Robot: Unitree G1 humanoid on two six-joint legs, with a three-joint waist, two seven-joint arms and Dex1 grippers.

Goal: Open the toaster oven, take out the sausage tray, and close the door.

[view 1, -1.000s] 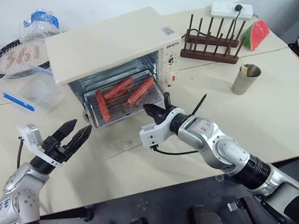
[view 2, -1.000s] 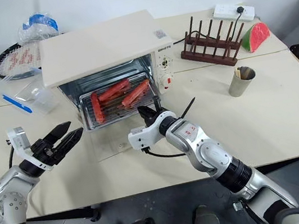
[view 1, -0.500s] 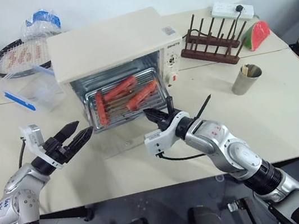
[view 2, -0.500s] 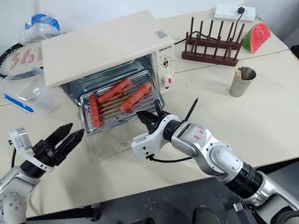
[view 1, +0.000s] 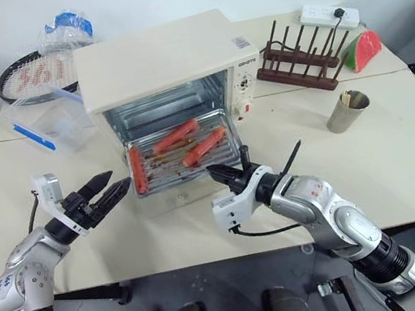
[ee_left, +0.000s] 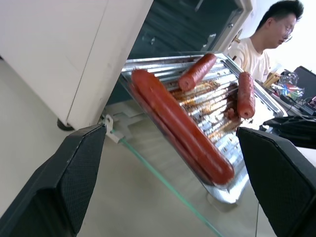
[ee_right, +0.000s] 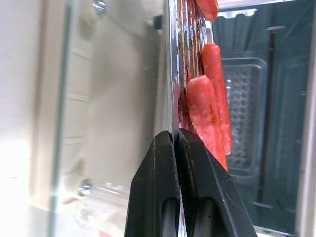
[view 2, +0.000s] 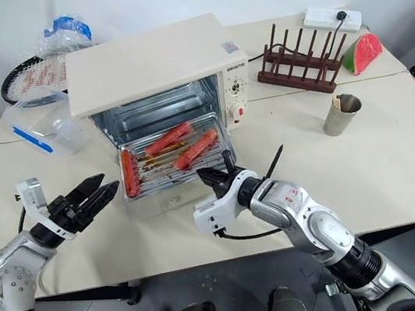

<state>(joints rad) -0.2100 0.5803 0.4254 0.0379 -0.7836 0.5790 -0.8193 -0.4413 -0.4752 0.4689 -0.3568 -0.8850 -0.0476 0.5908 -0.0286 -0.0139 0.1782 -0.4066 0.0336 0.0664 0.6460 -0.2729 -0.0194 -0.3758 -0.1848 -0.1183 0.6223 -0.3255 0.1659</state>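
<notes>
The cream toaster oven stands open at the middle of the table. Its glass door lies flat in front of it. The silver sausage tray sticks partly out over the door, with three red sausages on it. My right gripper is shut on the tray's front right rim; the right wrist view shows its fingertips pinching the rim beside a sausage. Just left of the tray, my left gripper hovers open and holds nothing; its fingers frame the tray.
A clear box with a blue lid, a racket and a plastic bag sit at the back left. At the right are a wooden rack, a metal cup, a watermelon slice and a power strip. A person sits beyond the table.
My right gripper has drawn back toward me with the tray's rim, and the tray has slid further out over the door. The left gripper stayed put. The camera shifted slightly.
</notes>
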